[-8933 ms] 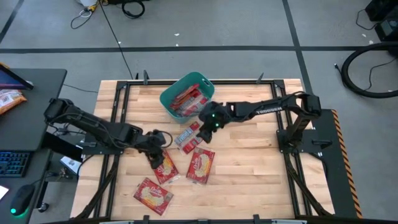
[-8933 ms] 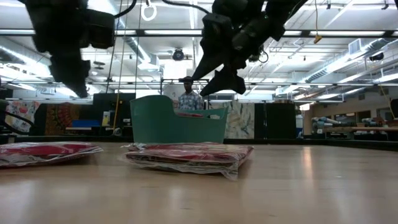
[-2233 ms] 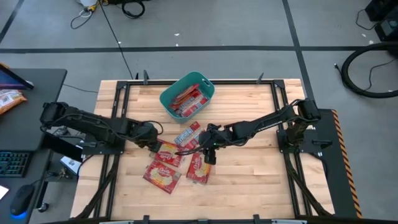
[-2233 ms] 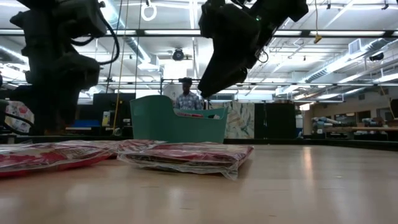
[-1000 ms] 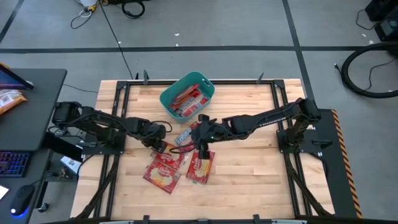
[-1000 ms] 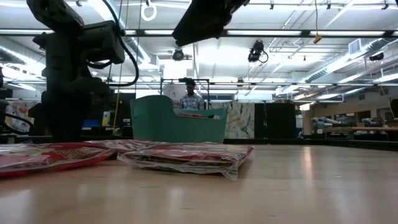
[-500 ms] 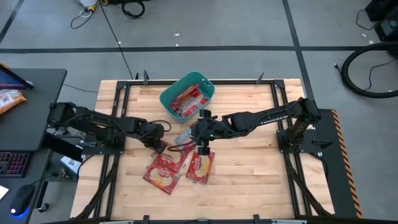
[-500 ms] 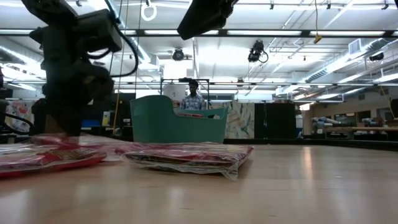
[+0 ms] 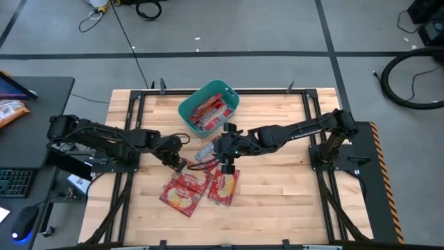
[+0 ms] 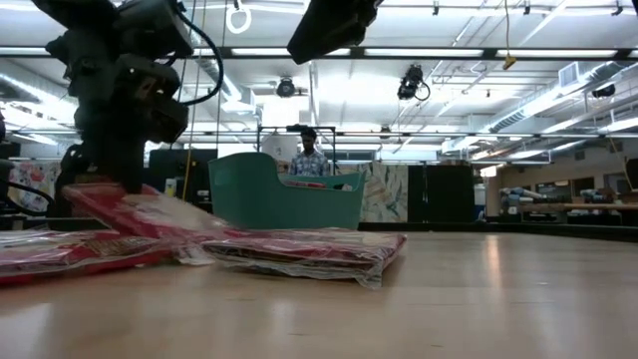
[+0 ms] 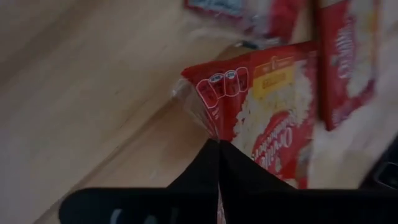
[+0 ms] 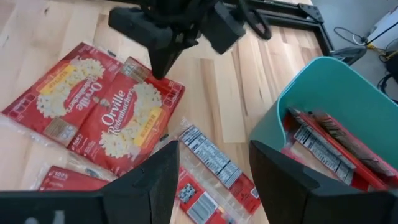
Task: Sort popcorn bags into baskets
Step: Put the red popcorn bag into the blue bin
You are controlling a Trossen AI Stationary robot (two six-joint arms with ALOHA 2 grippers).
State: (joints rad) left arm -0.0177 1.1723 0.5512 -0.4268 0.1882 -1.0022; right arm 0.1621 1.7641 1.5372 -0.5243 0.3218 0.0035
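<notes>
— Pinching one corner, that's all: the left gripper [image 11: 219, 144] has its fingers clamped on the edge of a popcorn bag [image 9: 187, 172], and that edge is tilted up off the table [image 9: 277, 187].

— I see it from table height, the lifted bag [image 10: 140, 213] slanting down onto the others. What's beneath it?

— A second packet [image 9: 179, 195] toward the front edge, overlapped by the held one. Just beside them lies a third packet [image 9: 223, 185], and a fourth [image 9: 209, 148] shows its pale back panel, between the pile and the basket [image 9: 208, 105].

— And the basket?

— Teal, near the far edge, several bags already inside. Bare wood between it and the loose bags.

— The right gripper [image 9: 225, 148]?

— Hanging above the pale-backed packet, fingers [image 12: 144, 183] half open, nothing between them.

— Room to move?

— Plenty. The whole right side of the table is open wood; the front strip too. A person [image 10: 311, 157] stands well behind the basket.
</notes>
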